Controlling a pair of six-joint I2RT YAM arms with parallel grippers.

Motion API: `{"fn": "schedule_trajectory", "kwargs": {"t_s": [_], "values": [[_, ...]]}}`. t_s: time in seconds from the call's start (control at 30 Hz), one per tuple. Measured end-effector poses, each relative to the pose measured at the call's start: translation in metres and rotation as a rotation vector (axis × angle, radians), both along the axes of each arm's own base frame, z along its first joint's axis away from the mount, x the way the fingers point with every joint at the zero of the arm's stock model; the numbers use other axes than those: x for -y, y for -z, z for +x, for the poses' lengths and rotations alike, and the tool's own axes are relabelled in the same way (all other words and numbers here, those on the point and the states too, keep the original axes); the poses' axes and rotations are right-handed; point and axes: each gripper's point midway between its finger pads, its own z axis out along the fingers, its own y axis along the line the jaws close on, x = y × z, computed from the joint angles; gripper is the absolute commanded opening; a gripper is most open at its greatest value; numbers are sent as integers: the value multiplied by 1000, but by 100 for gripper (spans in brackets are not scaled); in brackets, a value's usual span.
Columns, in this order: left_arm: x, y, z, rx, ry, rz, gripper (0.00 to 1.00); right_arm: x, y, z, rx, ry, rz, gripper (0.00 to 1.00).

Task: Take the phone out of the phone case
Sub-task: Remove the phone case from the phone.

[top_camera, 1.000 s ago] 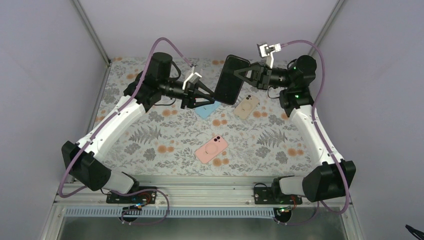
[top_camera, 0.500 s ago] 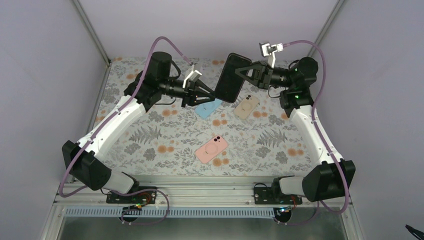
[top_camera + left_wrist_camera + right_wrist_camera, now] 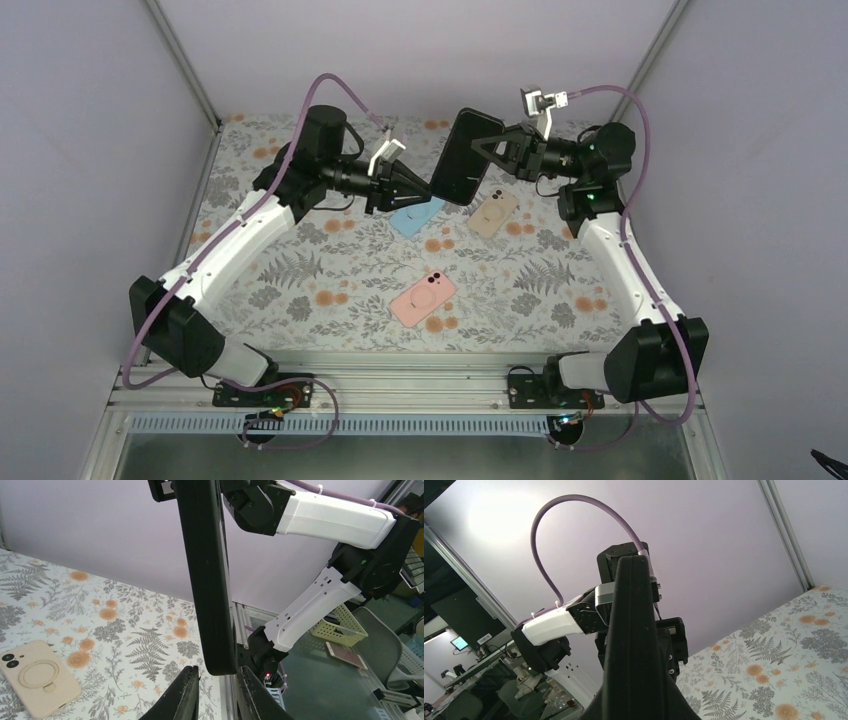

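Item inspected: black phone [image 3: 465, 158] in its black case, held in the air above the far part of the worktop [image 3: 300, 290], tilted and well clear of the surface. Phone and case are the same black, so the seam between them cannot be made out in any view.
Right hand [image 3: 482, 147]: clamped on the cased phone across its flat faces. Its wrist view shows the body edge-on, rising from between the fingers.
Left hand [image 3: 218, 676]: fingers [image 3: 186, 692] parted, one on each side of the phone's lower end. Contact with the case lip cannot be confirmed.
Step in hand (judgement): getting a purchase on the case rim at the lower end, so the case can be peeled off the phone.
Progress (judgement): the phone appears fully seated — removal not begun.
Method advised: the right hand should hold firm without twisting. The left hand should close on the case lip only, not on the phone body. Start the peel at a corner and work along the edge — a straight tug should be avoided.
Risk (judgement): a hard pull could drag the whole item out of the right hand's grip and drop it.
Also on the worktop: blue item [image 3: 415, 216], beige item [image 3: 493, 212] and pink item [image 3: 423, 298], all phone-shaped and lying flat below.
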Motion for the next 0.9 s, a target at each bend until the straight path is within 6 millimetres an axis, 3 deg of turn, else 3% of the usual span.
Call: {"fn": "schedule_trajectory", "kwargs": {"t_s": [0.43,0.63,0.8,0.9], "values": [[-3,2,-1,-16,28,-22,17,1,-3,-12,15,-34,38,4],[-12,23,37,-57,-119,28,17,-7,-4,-46,8,-156,-4,4],[-11,27,39,-64,-117,33,25,-6,-3,-53,20,-175,-18,4],[-12,25,32,-51,-77,24,38,-7,-1,-50,2,-172,-24,4]]}}
